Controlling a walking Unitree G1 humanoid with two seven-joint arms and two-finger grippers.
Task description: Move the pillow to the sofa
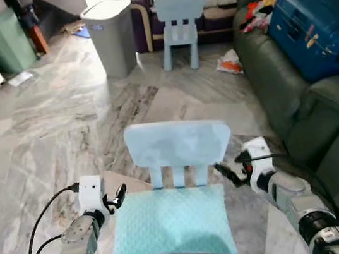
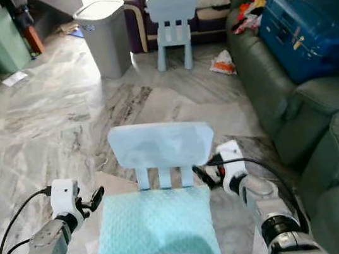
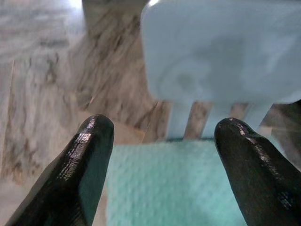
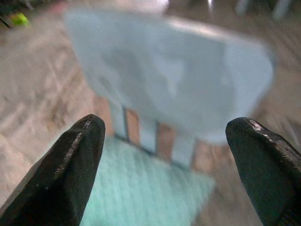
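pillow before pickup

the teal pillow (image 1: 170, 224) lay on the small chair (image 1: 178, 143), near the sofa (image 1: 321, 117). left gripper (image 1: 117, 197) and right gripper (image 1: 226, 174) flanked it, fingers spread, empty. probably light, soft, compressible; best pinched at opposite side edges

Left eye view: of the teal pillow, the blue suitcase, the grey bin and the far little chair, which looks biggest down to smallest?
1. Teal pillow, though it lies nearest the camera.
2. Blue suitcase, partly cut off by the frame edge, so its place against the pillow is unsure.
3. Grey bin.
4. Far little chair; close to the bin.
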